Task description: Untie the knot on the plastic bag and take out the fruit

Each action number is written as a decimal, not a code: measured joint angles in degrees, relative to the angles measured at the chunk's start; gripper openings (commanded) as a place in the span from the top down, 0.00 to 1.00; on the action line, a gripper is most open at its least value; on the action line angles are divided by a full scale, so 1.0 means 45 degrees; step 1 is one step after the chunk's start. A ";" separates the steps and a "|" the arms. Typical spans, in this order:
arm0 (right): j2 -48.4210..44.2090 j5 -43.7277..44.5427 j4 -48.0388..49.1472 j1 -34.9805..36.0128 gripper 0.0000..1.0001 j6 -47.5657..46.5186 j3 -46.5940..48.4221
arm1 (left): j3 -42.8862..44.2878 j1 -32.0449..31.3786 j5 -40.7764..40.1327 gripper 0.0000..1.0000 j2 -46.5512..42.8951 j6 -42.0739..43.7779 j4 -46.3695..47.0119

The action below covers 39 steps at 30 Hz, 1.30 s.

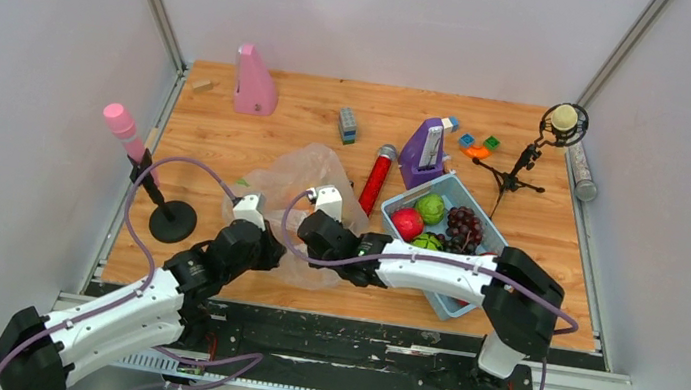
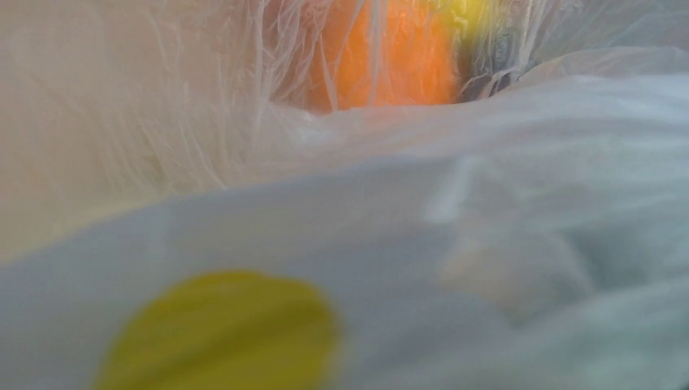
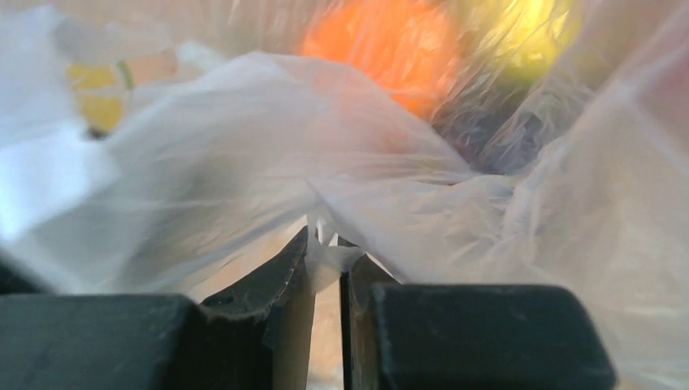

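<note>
Two arms crowd the plastic bag (image 1: 309,175): right jaws part open around its film, left jaws pressed together. Orange fruit (image 2: 390,57) sits inside, unextracted; knot indiscernible.

A thin, crinkly, see-through plastic bag (image 1: 295,180) lies slumped on the wooden table (image 1: 229,129), left of its middle and nearer the front edge. Through its film show 2 blurred fruits: an orange piece (image 3: 382,45) and a yellow one (image 3: 528,32) beside it.

Left tool (image 1: 258,230) closed, right tool (image 3: 326,248) part open
</note>
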 measured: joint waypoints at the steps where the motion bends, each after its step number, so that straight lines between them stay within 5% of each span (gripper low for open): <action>1: 0.0209 0.0291 0.0155 -0.0029 0.84 0.0029 0.0005 | 0.0000 0.0000 0.0000 1.00 0.0044 0.0000 0.0019; 13: 0.1559 0.1569 0.1083 -0.1535 0.78 -0.0685 0.1685 | 0.0000 0.0000 -0.0005 1.00 0.0049 0.0000 0.0146; 27: 0.2642 -0.0325 0.1253 -0.2016 0.36 -0.2011 0.2307 | -0.0272 -0.0005 -0.0005 1.00 0.0073 0.0000 0.0350; 39: 0.3871 -0.0505 0.0889 -0.2016 0.21 -0.2225 0.3478 | -0.0578 -0.0010 0.0000 1.00 -0.0092 -0.0005 0.0427</action>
